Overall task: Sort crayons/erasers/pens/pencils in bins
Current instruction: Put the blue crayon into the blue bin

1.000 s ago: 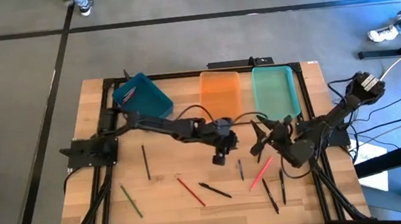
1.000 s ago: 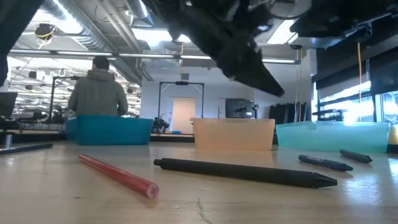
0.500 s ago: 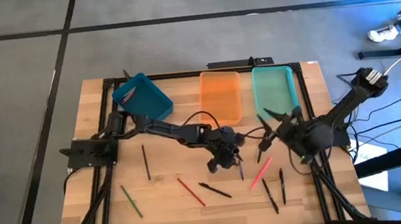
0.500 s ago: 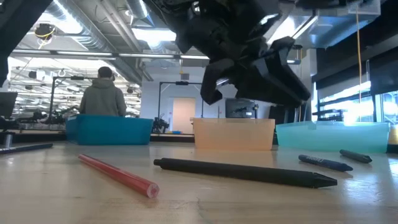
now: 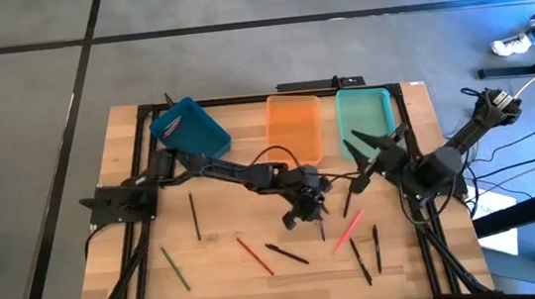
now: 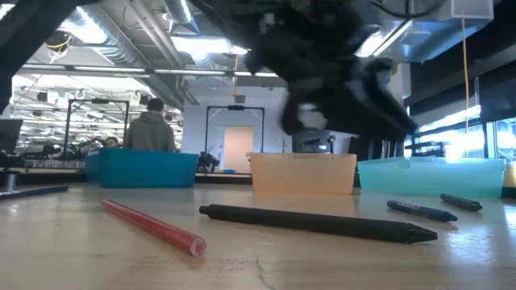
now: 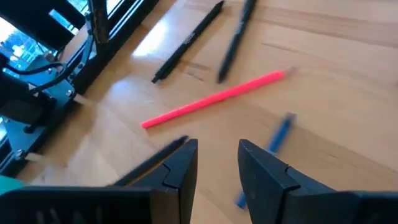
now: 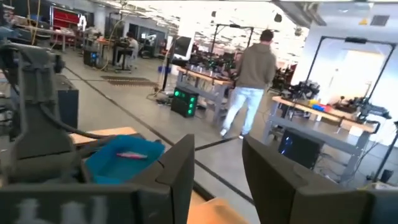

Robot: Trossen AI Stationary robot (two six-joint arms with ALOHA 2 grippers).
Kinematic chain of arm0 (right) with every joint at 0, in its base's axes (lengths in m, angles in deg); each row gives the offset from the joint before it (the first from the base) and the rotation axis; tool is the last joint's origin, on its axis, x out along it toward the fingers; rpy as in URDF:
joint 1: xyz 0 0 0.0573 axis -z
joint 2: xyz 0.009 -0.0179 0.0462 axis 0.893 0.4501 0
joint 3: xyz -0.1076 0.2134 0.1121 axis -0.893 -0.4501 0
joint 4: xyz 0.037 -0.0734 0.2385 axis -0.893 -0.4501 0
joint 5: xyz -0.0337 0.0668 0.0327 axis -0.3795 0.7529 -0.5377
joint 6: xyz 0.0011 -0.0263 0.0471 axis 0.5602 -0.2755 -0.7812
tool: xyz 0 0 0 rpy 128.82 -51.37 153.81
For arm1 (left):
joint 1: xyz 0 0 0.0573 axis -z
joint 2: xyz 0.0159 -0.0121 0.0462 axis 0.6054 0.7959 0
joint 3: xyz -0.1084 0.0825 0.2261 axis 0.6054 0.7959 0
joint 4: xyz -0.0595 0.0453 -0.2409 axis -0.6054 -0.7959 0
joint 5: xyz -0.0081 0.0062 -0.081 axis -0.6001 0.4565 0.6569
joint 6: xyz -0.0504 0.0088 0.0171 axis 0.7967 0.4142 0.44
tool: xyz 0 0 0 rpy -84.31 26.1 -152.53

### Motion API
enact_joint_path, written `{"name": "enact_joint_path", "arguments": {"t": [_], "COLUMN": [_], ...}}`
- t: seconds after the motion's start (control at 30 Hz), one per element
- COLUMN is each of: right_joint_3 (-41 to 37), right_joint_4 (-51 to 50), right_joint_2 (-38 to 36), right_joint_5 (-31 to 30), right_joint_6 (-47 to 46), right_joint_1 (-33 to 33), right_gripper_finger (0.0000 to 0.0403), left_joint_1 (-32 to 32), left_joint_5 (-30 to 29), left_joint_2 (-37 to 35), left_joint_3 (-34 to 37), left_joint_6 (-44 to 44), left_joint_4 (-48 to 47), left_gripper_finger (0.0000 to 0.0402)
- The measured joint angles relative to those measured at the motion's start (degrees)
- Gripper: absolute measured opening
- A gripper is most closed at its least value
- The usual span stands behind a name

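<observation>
Left wrist view shows a short blue pen lying on the wooden table, just ahead of the left gripper and off toward one fingertip rather than centred in the gap. Its long axis runs roughly along the gripper's line of sight, not across the gap, so I judge the wrist would need to turn or shift sideways before the fingers could close across it. The two dark fingers are spread apart with nothing between them.

From overhead the same blue pen sits near the table's middle, with the left gripper hovering almost on top of it. A pink-red crayon lies just to its right, two black pens lie nearer the front edge, and a red pencil, a black marker, a dark pencil and a green pencil lie to the left.

At the far edge stand the teal bin, the orange bin and the pale green bin.

The right gripper is raised beside the green bin, spread and empty, so the left arm is nearer the pen.
</observation>
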Motion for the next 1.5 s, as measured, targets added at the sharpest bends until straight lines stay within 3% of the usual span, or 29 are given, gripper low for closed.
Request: {"name": "enact_joint_path", "arguments": {"t": [0.2, 0.33, 0.67, 1.1, 1.5], "right_joint_3": [-0.8, -0.9, -0.9, -0.9, -0.9], "right_joint_4": [0.9, 0.4, 0.6, 0.5, -1.3], "right_joint_2": [1.2, 0.8, 0.1, 0.1, 0.1], "right_joint_5": [-1.5, -1.1, -0.5, 2.9, 2.9], "right_joint_6": [0.4, 1.2, 3.7, 3.7, 3.8], "right_joint_1": [0.0, -0.1, 0.1, 2.0, 2.0], "right_gripper_finger": [0.0139, 0.0139, 0.0139, 0.0139, 0.0139], "left_joint_1": [0.7, 1.1, 1.1, -1.0, -0.8], "left_joint_5": [0.1, -1.4, -3.5, -2.4, -3.6], "left_joint_2": [10.5, 13.1, 13.6, 14.9, 14.7], "left_joint_3": [-15.4, -20.0, -20.3, -20.4, -20.3], "left_joint_6": [-1.5, -4.9, -5.9, 3.1, 6.8], "left_joint_4": [-20.4, -26.2, -26.7, -31.3, -33.0], "left_gripper_finger": [0.0108, 0.0108, 0.0108, 0.0107, 0.0051]}}
